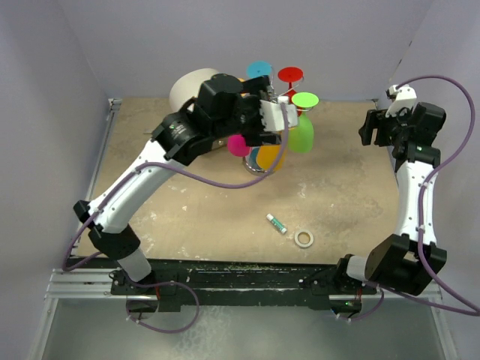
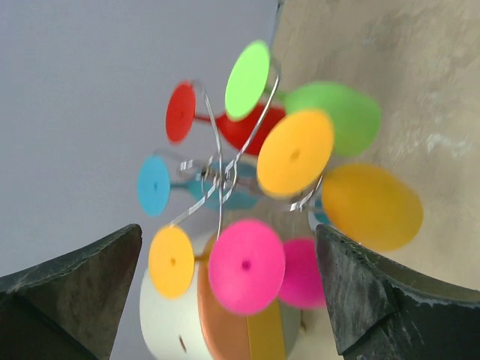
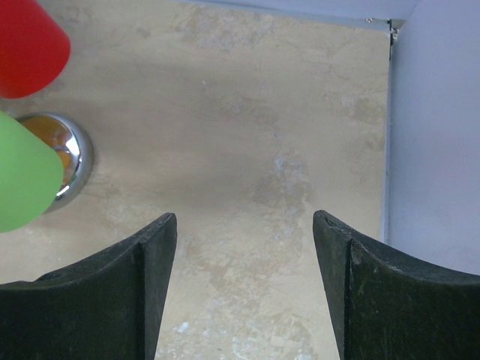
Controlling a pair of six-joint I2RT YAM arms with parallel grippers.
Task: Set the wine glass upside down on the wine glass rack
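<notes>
Notes coloured plastic wine glasses (image 2: 295,152) hung foot-up on silver wire wine glass rack (image 2: 216,178) on tan bench (image 1: 225,217), feet caught in curled arms for support. Reads left end effector (image 2: 226,236) wide, empty, facing rack; right end effector (image 3: 244,225) wide, idle, well apart.

Left gripper (image 2: 227,244) outstretched, right gripper (image 3: 244,225) raised (both spread wide).

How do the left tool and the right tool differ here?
The left tool is up at the wine glass rack, facing its hanging glasses; the right tool sits off to the rack's right, over bare table. The left arm is stretched forward; the right arm is tucked near the right wall. Both tools are open and empty.
</notes>
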